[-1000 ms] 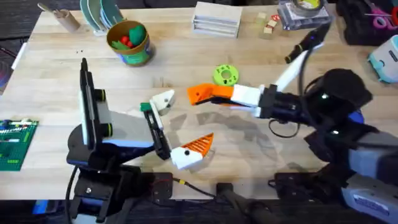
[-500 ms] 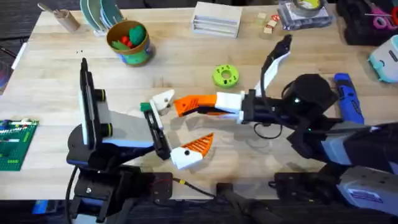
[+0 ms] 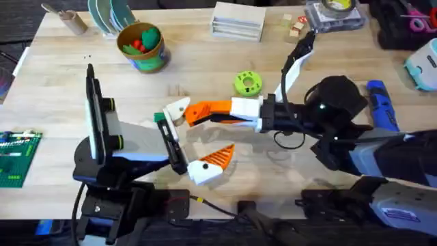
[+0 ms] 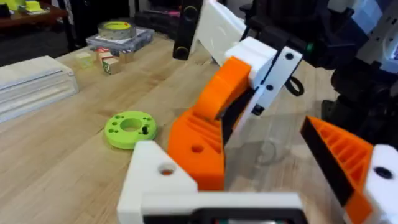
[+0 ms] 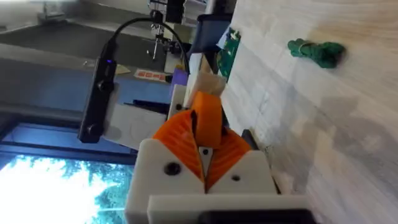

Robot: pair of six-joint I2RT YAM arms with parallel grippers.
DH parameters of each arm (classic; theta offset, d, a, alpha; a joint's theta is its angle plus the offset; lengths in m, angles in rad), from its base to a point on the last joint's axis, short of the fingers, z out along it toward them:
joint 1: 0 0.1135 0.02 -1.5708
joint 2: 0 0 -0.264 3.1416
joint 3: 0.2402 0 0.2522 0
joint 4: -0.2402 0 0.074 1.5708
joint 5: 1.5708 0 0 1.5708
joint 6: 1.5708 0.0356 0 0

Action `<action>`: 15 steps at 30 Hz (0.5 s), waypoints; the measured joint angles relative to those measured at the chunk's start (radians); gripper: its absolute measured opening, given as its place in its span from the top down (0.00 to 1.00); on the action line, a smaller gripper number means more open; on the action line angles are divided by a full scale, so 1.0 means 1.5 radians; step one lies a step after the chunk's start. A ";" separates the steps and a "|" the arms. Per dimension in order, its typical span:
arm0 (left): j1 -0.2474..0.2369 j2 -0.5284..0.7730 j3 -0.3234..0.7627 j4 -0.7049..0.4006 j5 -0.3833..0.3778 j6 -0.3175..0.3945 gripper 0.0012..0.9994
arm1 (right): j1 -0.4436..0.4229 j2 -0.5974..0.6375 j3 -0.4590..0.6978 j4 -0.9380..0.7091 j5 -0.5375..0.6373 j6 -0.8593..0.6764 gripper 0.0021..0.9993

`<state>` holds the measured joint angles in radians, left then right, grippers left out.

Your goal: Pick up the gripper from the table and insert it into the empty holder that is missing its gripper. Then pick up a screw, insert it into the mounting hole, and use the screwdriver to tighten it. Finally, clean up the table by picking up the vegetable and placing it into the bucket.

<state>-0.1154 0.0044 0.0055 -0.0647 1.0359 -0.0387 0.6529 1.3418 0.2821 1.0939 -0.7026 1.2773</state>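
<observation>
Over the last second the right gripper (image 3: 198, 113), clamped on the orange gripper (image 3: 205, 111), has travelled leftward to frame centre, its tip now just beside the bare white holder (image 3: 179, 109). Insertion looks imminent. The left gripper (image 3: 194, 140) stands apart. The wooden table (image 3: 61, 75) carries the bucket (image 3: 142, 46) upper left.

Overhead view is evenly lit and pretty bright, with soft shadows on the wooden table (image 3: 205, 75) under both arms. The right wrist view has a blown-out window (image 5: 56, 186) glaring in one corner, and the left wrist view's nearest white finger base (image 4: 155, 180) is soft and out of focus.
</observation>
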 joint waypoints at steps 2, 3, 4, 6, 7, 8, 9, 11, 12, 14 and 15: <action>0.000 0.000 0.000 0.000 0.001 0.000 0.01 | 0.001 0.000 0.000 0.000 0.006 0.001 0.99; 0.000 0.000 0.000 0.000 0.001 0.000 0.01 | 0.001 0.000 0.000 0.000 0.011 0.001 0.99; 0.000 0.000 0.000 0.000 0.002 0.000 0.01 | 0.002 0.000 0.001 0.000 0.015 0.000 0.99; 0.000 0.000 0.000 0.000 0.003 0.000 0.01 | 0.003 0.001 0.001 -0.001 0.025 -0.001 0.99; 0.000 0.000 0.000 0.000 0.003 0.000 0.01 | 0.003 0.003 0.001 0.001 0.031 -0.002 0.99; 0.000 0.000 0.000 0.000 0.004 0.000 0.01 | 0.004 0.007 0.002 0.002 0.036 -0.002 0.99; 0.000 0.000 0.000 -0.001 0.005 0.000 0.01 | 0.006 0.013 0.003 0.004 0.040 -0.002 0.99; 0.000 0.000 0.000 -0.005 0.005 -0.003 0.01 | 0.010 0.025 0.006 0.008 0.048 -0.001 0.99; 0.000 0.000 0.000 -0.005 0.005 -0.003 0.01 | 0.014 0.031 0.009 0.010 0.052 -0.001 0.99; 0.001 0.000 0.000 -0.007 -0.008 -0.008 0.01 | 0.033 0.056 0.027 0.013 0.063 -0.001 0.99; 0.002 0.000 0.000 -0.007 -0.010 -0.008 0.01 | 0.040 0.064 0.035 0.013 0.064 -0.001 0.99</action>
<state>-0.1131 0.0048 0.0051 -0.0753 1.0210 -0.0509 0.7127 1.4375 0.3343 1.1133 -0.6060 1.2751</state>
